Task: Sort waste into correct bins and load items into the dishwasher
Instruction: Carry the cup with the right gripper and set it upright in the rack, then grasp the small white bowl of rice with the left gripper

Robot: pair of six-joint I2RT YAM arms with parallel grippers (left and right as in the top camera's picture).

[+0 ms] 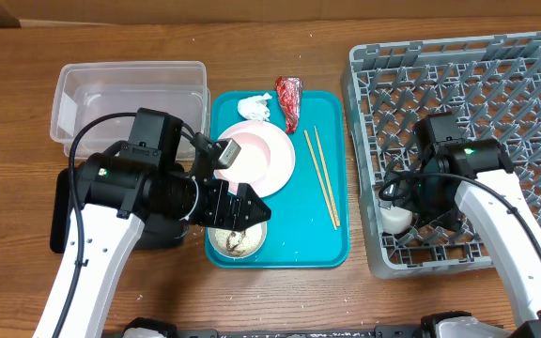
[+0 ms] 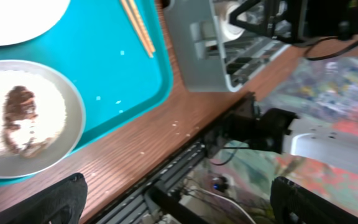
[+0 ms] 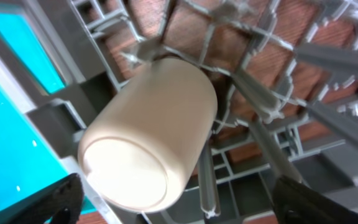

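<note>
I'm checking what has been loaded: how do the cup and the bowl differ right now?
The cup stands upside down in the grey rack; the bowl sits upright on the teal tray. The bowl holds rice and a brown scrap; the cup's inside is hidden. The cup is narrow, the bowl wide and shallow. Both are pale.

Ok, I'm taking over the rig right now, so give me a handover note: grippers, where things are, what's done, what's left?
Left gripper: open, empty, near the bowl, which holds rice and a brown scrap.
Right gripper: open, at the white cup.
Done: cup stands upside down in the dish rack.
Left: napkin, red wrapper and the rice go to the bins. The clear tub looks empty; the black tray is mostly hidden. Pink plate, bowl and chopsticks, all on the teal tray, go to the rack.
</note>
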